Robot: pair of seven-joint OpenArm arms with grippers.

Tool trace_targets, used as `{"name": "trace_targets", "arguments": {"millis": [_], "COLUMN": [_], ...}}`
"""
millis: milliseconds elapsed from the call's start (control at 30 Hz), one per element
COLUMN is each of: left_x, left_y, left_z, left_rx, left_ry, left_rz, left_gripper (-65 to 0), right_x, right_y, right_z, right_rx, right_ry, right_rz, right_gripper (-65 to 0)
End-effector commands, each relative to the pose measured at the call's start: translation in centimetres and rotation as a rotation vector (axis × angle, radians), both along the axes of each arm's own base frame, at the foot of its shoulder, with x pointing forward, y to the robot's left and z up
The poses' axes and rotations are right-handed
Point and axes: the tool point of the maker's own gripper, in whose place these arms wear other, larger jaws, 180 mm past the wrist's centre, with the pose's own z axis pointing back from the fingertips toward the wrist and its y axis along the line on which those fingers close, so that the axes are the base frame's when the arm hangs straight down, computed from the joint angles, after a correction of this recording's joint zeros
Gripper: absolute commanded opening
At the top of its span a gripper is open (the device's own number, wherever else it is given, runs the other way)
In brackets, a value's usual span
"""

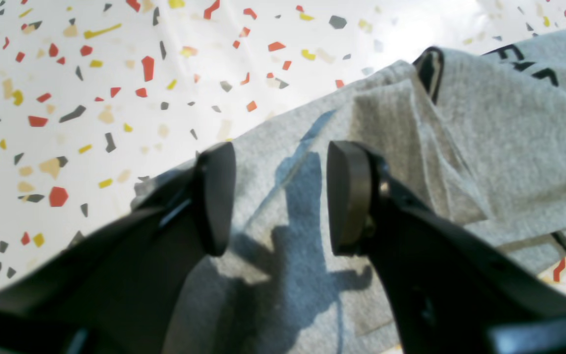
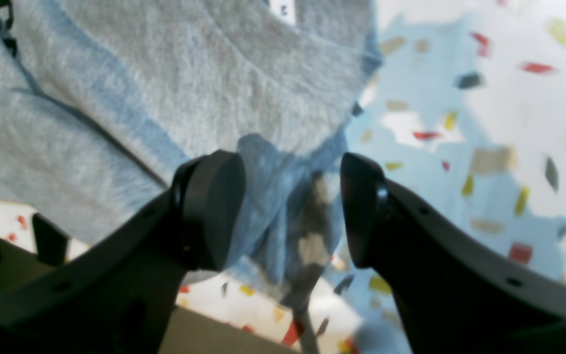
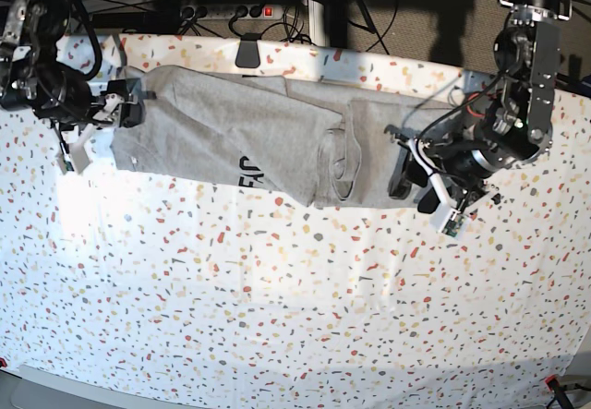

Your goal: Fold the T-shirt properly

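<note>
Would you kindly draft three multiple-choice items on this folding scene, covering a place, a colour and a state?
1. Where does the T-shirt lie on the speckled cloth in the base view?
A. along the far edge
B. in the middle
C. at the near edge

2. What colour is the shirt's lettering?
A. red
B. black
C. white

3. How do the jaws of the left gripper and right gripper stand?
A. both shut on cloth
B. one open, one shut
C. both open

Answers:
1 A, the shirt stretches across the top of the cloth, by the power strip.
2 B, dark capitals show at its lower hem.
3 C, each wrist view shows a clear gap between the pads, with shirt fabric behind it.
</note>
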Motion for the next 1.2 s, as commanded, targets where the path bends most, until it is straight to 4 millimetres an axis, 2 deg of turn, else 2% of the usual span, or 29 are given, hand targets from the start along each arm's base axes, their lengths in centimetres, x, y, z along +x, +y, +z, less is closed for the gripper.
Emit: {"name": "trace_targets", "arguments": {"millis": [0,300,400,500,567,700,733,967,1167], "left_x": [0.8,0.8,0.8,0.8,0.8,0.8,0.8,0.8,0.5], "left_y": [-0.1,-0.2,-0.2,-0.2,-0.2,-0.2,-0.2,-0.1,0.4], "left_z": [1.6,1.7,1.7,1.7,1.7,1.7,1.7,1.6,0.8], "left_rx": [-0.027,-0.037,-0.037,-0.037,-0.037,-0.036,-0.036,-0.027,0.019], "left_ry": [-0.050,-0.050,-0.050,-0.051,-0.051,-0.050,-0.050,-0.050,-0.039], "left_rz": [0.000,-0.001,-0.001,-0.001,-0.001,-0.001,-0.001,0.000,0.004], "left_gripper": [-35.5,-35.6,-35.6,-35.6,-35.6,-35.6,-35.6,-35.6,-35.6], "right_x": [1.0,2.0,1.5,1.0,1.1,1.4,1.8,4.0,5.5], "right_y": [-0.4,-1.5,-1.0,0.7,1.3,1.0,0.8,-0.7,-2.0], "right_z": [0.6,-2.7,-3.3,-3.1,-2.9,-2.8,-2.8,-0.9,2.8], "right_rx": [0.010,0.100,0.107,0.193,0.226,0.210,0.200,0.168,0.076], "right_ry": [-0.024,0.058,0.087,0.110,0.105,0.086,0.066,-0.071,-0.167], "right_rz": [0.007,-0.029,-0.008,0.009,0.013,0.004,-0.004,-0.033,0.023], "right_gripper": [-30.3,-30.3,-30.3,-31.3,-38.4,-62.4,-65.0,-65.0,-65.0]}}
